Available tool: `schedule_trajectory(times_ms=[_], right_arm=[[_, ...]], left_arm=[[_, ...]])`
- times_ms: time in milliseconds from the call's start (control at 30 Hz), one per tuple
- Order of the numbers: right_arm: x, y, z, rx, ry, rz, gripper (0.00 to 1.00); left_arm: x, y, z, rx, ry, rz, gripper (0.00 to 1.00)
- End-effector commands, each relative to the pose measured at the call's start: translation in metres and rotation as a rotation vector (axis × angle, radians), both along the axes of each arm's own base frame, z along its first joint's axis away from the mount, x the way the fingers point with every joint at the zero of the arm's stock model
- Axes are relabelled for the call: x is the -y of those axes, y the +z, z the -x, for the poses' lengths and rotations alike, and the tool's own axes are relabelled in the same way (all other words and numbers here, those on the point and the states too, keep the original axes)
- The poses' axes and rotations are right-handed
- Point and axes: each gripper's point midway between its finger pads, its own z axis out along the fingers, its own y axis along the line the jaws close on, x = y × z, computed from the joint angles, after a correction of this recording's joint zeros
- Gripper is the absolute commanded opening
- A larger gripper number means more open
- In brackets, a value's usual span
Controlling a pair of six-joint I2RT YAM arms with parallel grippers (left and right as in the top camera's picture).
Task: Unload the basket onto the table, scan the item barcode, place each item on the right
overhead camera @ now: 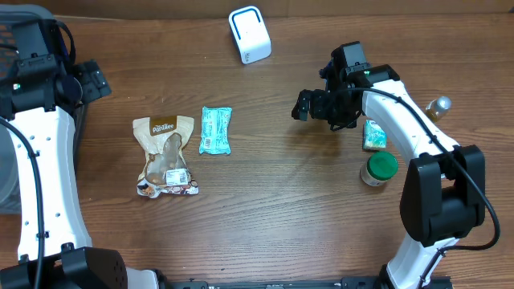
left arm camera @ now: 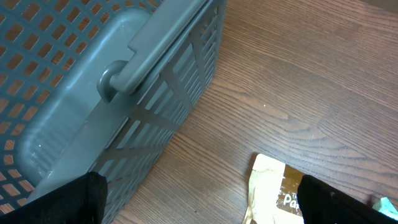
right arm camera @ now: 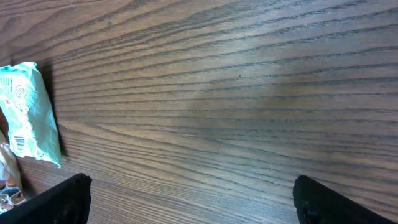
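Teal packet (overhead camera: 215, 130) lies flat on the wooden table (overhead camera: 273, 209), left of centre in the overhead view, just beside a brown snack pouch (overhead camera: 166, 155) that sits on its left and reaches a little nearer the robot. Neither item is touched by either arm. A white label shows on the near end of the brown pouch, and a barcode can be made out on the end of the teal packet where it appears at the left edge of the right wrist view. The white scanner (overhead camera: 250, 34) stands at the far edge of the table, well apart from both packets. The right gripper (overhead camera: 303, 104) hangs over bare wood between the teal packet and the right arm's own cluster of goods, its 2 fingers spread wide and holding nothing; its wrist camera shows only wood grain between the dark fingertips (right arm camera: 68, 199). The left gripper (overhead camera: 92, 80) is at the far left of the table, also spread wide and empty, with its fingers (left arm camera: 68, 199) poised above the corner of a grey plastic basket (left arm camera: 93, 93) and the top edge of the brown pouch in view between them. To the right, partly under the right arm, sit 3 more goods: a green box (overhead camera: 374, 135), a jar with a green lid (overhead camera: 379, 168) just beside it on the near side, and a small bottle (overhead camera: 438, 106) farther out toward the table's right edge.
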Motion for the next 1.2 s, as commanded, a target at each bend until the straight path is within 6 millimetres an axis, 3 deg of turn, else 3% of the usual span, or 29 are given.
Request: schedule_trajectory(times_ms=[0, 300, 400, 433, 567, 633, 800, 900, 1067, 1167], right_arm=[[0.001, 0.001, 0.000, 0.002, -0.005, -0.007, 1.00], [0.001, 0.002, 0.000, 0.003, -0.005, -0.007, 1.00], [-0.007, 0.010, -0.022, 0.101, -0.001, -0.044, 1.00], [-0.016, 0.017, -0.029, 0.134, 0.015, -0.096, 1.00], [-0.059, 0.042, -0.024, 0.132, 0.093, -0.344, 1.00], [-0.074, 0.046, -0.021, 0.143, 0.119, -0.367, 1.00], [-0.101, 0.031, -0.019, 0.174, 0.057, -0.205, 1.00], [-0.127, 0.028, -0.017, 0.238, 0.058, -0.141, 1.00], [-0.170, 0.023, -0.014, 0.316, 0.054, -0.123, 1.00], [-0.189, 0.009, -0.012, 0.309, 0.051, -0.150, 1.00]], left_arm=[[-0.002, 0.005, -0.001, 0.013, 0.002, -0.004, 1.00], [-0.002, 0.005, -0.001, 0.012, 0.002, -0.004, 1.00], [-0.002, 0.005, -0.001, 0.012, 0.002, -0.004, 1.00], [-0.002, 0.005, -0.001, 0.012, 0.002, -0.004, 1.00], [-0.002, 0.005, -0.001, 0.012, 0.002, -0.004, 1.00], [-0.002, 0.005, -0.001, 0.012, 0.002, -0.004, 1.00], [-0.002, 0.005, -0.001, 0.013, 0.002, -0.004, 1.00], [-0.002, 0.005, -0.001, 0.012, 0.002, -0.004, 0.99], [-0.002, 0.005, -0.001, 0.012, 0.002, -0.004, 1.00], [-0.002, 0.005, -0.001, 0.013, 0.002, -0.004, 1.00]])
